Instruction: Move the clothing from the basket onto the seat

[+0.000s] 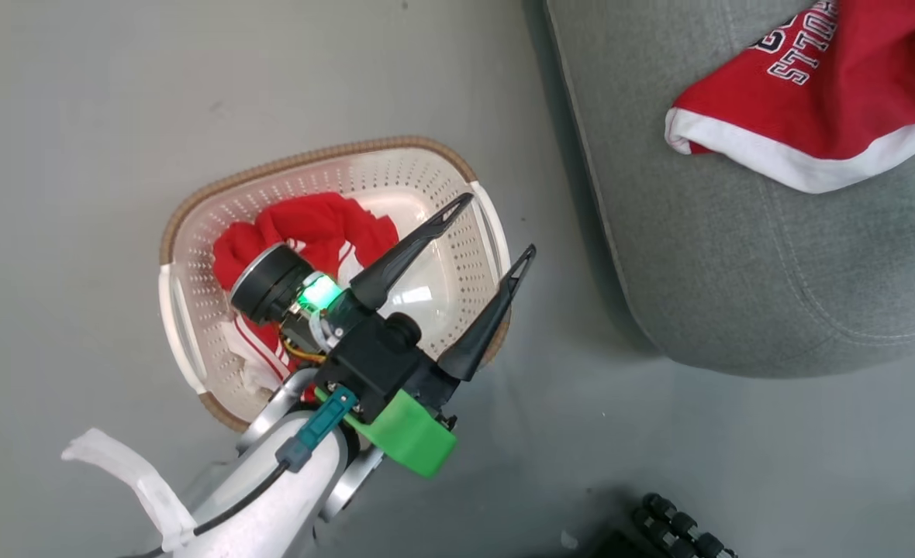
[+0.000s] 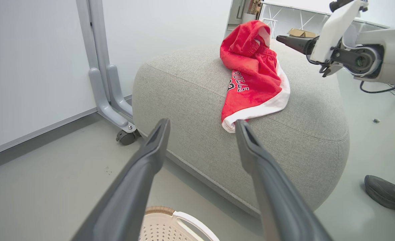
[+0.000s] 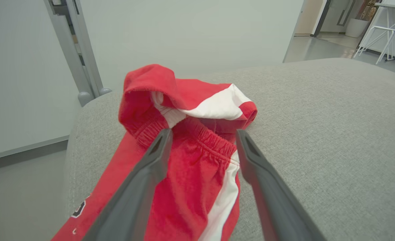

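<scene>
The floor (image 1: 116,116) is showing smooth and pale grey, faintly glossy. The basket (image 1: 287,163) is sitting on it just beside the seat (image 1: 737,271), whose light grey woven cushion is bulging out with rounded edges. A white wall (image 2: 33,67) is running behind, with a grey metal frame (image 2: 103,97) standing on a caster beside the seat. A dark shoe (image 2: 388,194) (someone's foot, nothing more of them in sight) is resting on the floor at the seat's other side.

The lettered garment (image 1: 830,101) is lying on top of the seat. Its long axis is running from the gathered waistband, bunched up further in on the cushion, to the white hem band, which is pointing toward the cushion edge on the basket's side. The striped garment (image 1: 310,229) is lying crumpled inside the basket.

The left gripper (image 1: 500,223) is hovering over the basket with its fingers spread wide, holding nothing. The right gripper (image 3: 204,132) is hanging at the waistband, fingers apart on either side of the elastic and not pinching it.
</scene>
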Available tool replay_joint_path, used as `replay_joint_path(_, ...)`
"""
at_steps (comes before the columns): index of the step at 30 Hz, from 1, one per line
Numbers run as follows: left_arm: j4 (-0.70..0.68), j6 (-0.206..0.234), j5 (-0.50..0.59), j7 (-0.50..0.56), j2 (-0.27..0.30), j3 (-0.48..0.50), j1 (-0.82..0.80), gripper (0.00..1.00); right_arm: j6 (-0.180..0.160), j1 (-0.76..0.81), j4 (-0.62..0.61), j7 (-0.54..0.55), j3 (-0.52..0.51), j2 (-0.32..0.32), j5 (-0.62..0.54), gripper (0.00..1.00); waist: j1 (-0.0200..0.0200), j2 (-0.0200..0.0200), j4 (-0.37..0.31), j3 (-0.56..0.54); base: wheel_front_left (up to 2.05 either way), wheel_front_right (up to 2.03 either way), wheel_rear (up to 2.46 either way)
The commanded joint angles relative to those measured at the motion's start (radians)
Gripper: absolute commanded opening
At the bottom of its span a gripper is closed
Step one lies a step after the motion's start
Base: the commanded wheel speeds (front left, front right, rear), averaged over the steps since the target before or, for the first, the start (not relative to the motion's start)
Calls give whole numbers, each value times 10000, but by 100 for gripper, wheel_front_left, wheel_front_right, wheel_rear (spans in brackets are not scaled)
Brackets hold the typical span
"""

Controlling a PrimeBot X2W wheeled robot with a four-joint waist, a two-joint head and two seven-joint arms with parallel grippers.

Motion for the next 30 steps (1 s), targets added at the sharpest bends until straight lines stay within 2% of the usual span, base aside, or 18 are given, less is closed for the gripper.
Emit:
replay_joint_path(1,95,103,-63,-144,-59,55,196,100,-6,429,-295,-33,-22,149,-100,100,0,-1,179,-749,0,0,0)
replay_joint_path(8,506,497,-476,-564,-162,379,735,100,-8,1947,-1751,-33,399,976,-371,100,0,-1,487,-1810,0,0,0)
replay_joint_path(15,887,1053,-837,-853,-301,1029,1191,100,-8,3227,-2854,-33,1389,1471,-389,100,0,-1,817,-2663,0,0,0)
replay_joint_path(20,982,1372,-1132,-985,-303,1769,1495,100,-8,3990,-3517,-33,2372,1626,-453,100,0,-1,1066,-3159,0,0,0)
replay_joint_path(30,981,1894,-1248,-979,-400,3528,2603,100,-8,5030,-4171,101,3487,1688,-774,100,0,-1,1798,-3996,0,0,0)
